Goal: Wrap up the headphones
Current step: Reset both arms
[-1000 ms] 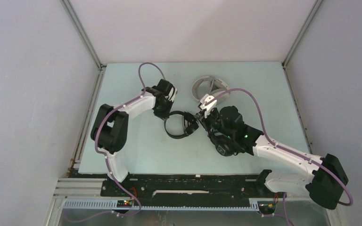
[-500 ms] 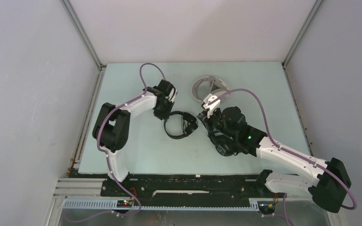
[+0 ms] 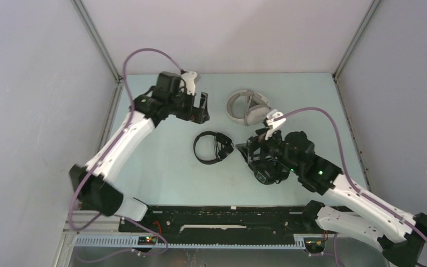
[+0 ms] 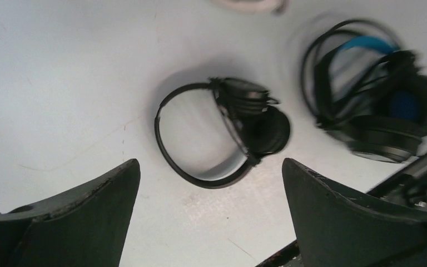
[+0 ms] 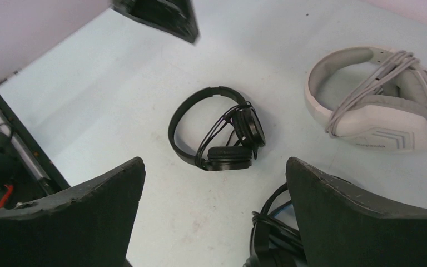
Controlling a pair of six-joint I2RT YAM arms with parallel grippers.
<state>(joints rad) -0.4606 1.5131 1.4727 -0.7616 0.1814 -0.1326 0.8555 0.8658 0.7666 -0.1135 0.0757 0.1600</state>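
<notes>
three headphones lie on the counter, both pincers wide

the small slim black headphones with the thin black cord (image 5: 217,133) lie flat in the middle of the pale green counter (image 3: 161,161). the cord is looped across the two ear cups. the left pincer (image 4: 209,164) hangs above, near the far left side, jaws wide apart and holding nothing. the right pincer (image 5: 214,161) is wide too (nothing is between its fingers). the big white-grey headphones (image 3: 246,107) sit near the far edge with their grey cord wound around the band. the bulky black headphones with blue parts (image 4: 378,105) lie just right of the small pair, partly under the right arm.
</notes>
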